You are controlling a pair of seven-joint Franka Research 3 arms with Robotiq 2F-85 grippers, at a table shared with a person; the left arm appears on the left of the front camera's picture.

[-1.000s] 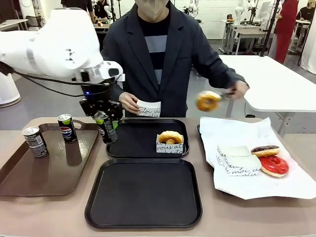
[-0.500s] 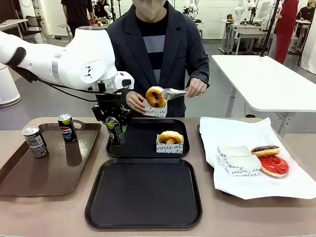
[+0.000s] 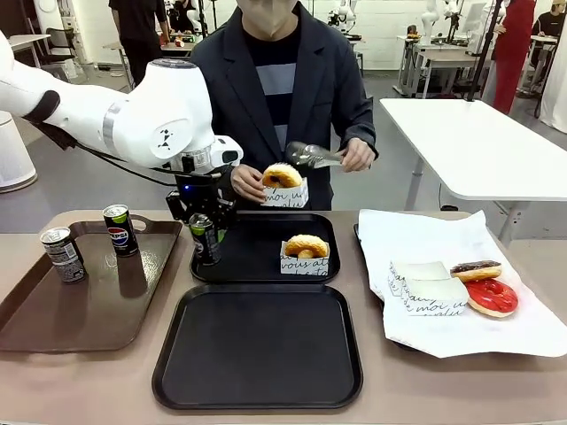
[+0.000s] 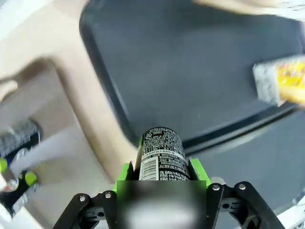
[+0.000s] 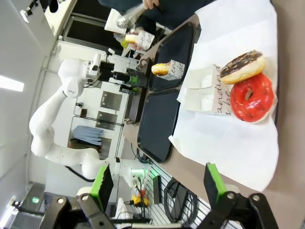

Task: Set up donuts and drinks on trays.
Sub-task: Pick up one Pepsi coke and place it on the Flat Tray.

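Note:
My left gripper is shut on a dark drink can with green near its rim, upright at the left edge of the far black tray. In the left wrist view the can sits between the green pads, above the tray's corner. A golden donut in a paper sleeve lies on that tray. The person holds another sleeved golden donut in one hand and tongs in the other. The near black tray is bare. My right gripper stands open, off the table's right end.
A brown tray at the left holds two more cans. At the right, white paper carries a chocolate donut, a red donut and spare paper sleeves.
My left arm has carried the can rightward and down to the far tray's left edge. The person has swung the golden donut over with the tongs and set it into the hand-held sleeve.

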